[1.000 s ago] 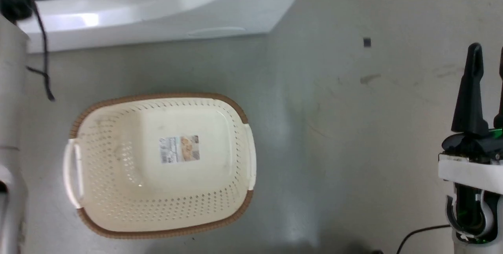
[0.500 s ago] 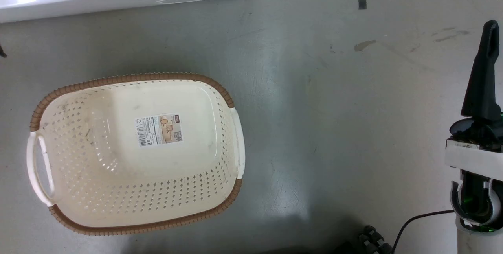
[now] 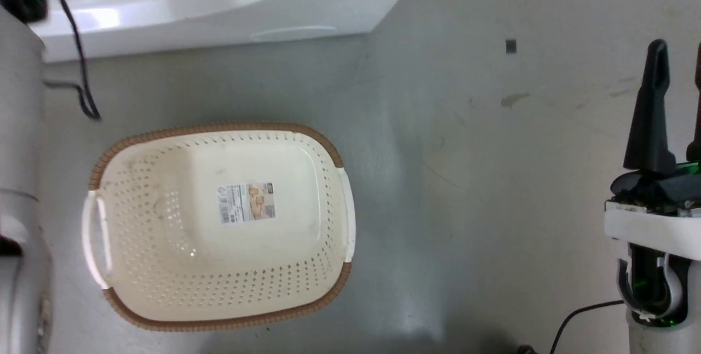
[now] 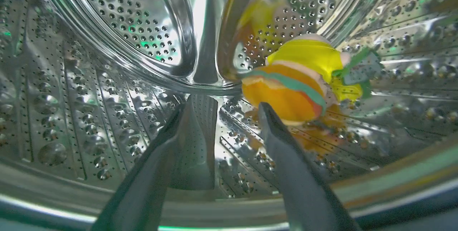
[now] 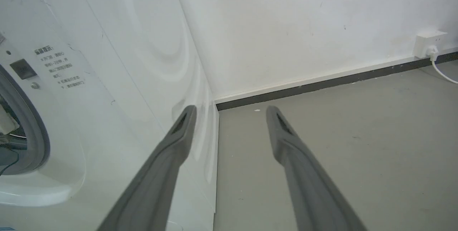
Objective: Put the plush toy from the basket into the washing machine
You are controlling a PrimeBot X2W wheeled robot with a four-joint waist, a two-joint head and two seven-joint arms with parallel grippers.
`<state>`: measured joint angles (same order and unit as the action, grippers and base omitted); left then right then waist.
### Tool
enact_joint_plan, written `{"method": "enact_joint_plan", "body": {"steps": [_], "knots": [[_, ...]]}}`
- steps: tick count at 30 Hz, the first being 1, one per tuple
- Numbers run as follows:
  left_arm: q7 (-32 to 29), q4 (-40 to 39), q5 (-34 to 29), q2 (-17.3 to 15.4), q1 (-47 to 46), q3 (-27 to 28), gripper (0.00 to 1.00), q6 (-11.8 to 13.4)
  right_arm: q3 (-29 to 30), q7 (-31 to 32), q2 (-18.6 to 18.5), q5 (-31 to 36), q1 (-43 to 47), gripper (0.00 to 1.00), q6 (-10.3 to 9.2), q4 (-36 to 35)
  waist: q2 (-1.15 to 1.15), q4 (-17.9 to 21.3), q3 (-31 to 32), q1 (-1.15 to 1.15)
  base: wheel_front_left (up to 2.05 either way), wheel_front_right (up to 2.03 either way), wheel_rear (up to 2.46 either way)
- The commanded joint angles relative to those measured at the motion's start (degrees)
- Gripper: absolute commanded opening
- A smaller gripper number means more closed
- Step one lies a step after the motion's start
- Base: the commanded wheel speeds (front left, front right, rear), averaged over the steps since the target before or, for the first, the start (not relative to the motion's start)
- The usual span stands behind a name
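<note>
Left wrist view: left gripper [image 4: 225, 107] sits spread and empty inside the washing machine [image 4: 89, 91] drum. The plush toy [image 4: 297, 88] lies just ahead-right of it, long axis slanting across. Backing straight out looks like the move, imo.

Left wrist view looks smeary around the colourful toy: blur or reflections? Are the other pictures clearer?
Left wrist view: the small orange, yellow and green plush toy is blurred, and the shiny perforated steel drum mirrors its colours as streaks. Head view: sharp, with pale glare on the grey floor beside the cream perforated plastic basket. Right wrist view: evenly lit and fairly sharp.
</note>
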<state>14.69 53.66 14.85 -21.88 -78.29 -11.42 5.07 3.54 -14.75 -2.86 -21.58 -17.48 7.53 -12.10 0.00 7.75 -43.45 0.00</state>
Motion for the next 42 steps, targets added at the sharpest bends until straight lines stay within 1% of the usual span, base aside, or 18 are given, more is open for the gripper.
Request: {"method": "enact_joint_plan", "body": {"steps": [1, 6, 7, 12, 21, 22, 23, 28, 35, 42], "knots": [[0.3, -0.5, 0.4, 0.6, 3.1, 0.5, 1.0, 0.0, 0.1, -0.2, 0.0, 1.0, 1.0, 1.0, -0.04, 0.6, 0.0, -1.6, 3.9, 0.0, 0.0, 0.0, 0.0], [0.3, -3.9, -1.0, 2.7, 11.4, 0.0, 1.0, 0.3, 0.9, -0.3, 0.0, 4.2, 2.9, 1.0, -0.04, 2.3, 0.0, -3.7, 9.4, 0.0, 0.0, 0.0, 0.0], [0.3, -5.5, -1.5, 3.6, 14.7, -0.2, 1.0, 0.5, 1.1, -0.3, 0.0, 5.5, 3.7, 1.0, -0.04, 3.3, 0.0, -4.5, 11.5, 0.0, 0.0, 0.0, 0.0], [0.3, -11.9, -2.6, 5.6, 23.8, 0.3, 1.0, 1.7, 1.5, -0.3, 0.0, 8.0, 5.9, 1.0, -0.04, 5.3, 0.0, -6.0, 16.7, 0.0, 0.0, 0.0, 0.0], [0.3, -26.8, -5.5, 8.2, 42.3, 1.5, 1.0, 3.2, 0.8, -0.3, 0.0, 11.6, 9.9, 1.0, -0.04, 8.1, 0.0, -7.3, 25.5, 0.0, 0.0, 0.0, 0.0], [0.3, -28.2, -5.7, 8.6, 44.2, 1.6, 1.0, 3.2, 0.9, -0.3, 0.0, 12.0, 10.4, 1.0, -0.04, 8.3, 0.0, -7.5, 26.5, 0.0, 0.0, 0.0, 0.0], [0.3, -28.2, -5.7, 8.6, 44.2, 1.6, 1.0, 3.2, 0.9, -0.3, 0.0, 12.0, 10.4, 1.0, -0.04, 8.3, 0.0, -7.5, 26.5, 0.0, 0.0, 0.0, 0.0], [0.3, -34.6, -6.6, 10.5, 53.1, 2.8, 1.0, 3.4, 1.1, -0.3, 0.0, 13.2, 12.9, 1.0, -0.04, 9.6, 0.0, -8.1, 31.2, 0.0, 0.0, 0.0, 0.0], [0.3, -38.6, -8.4, 11.9, 63.5, 3.6, 1.0, 2.6, 1.6, -0.3, 0.0, 14.2, 16.7, 1.0, -0.04, 11.3, 0.0, -8.3, 37.2, 0.0, 0.0, 0.0, 0.0], [0.3, -37.9, -9.8, 12.7, 70.1, 3.5, 1.0, 1.4, 1.7, -0.3, 0.0, 14.7, 19.9, 1.0, -0.04, 12.5, 0.0, -8.4, 41.2, 0.0, 0.0, 0.0, 0.0]]}}
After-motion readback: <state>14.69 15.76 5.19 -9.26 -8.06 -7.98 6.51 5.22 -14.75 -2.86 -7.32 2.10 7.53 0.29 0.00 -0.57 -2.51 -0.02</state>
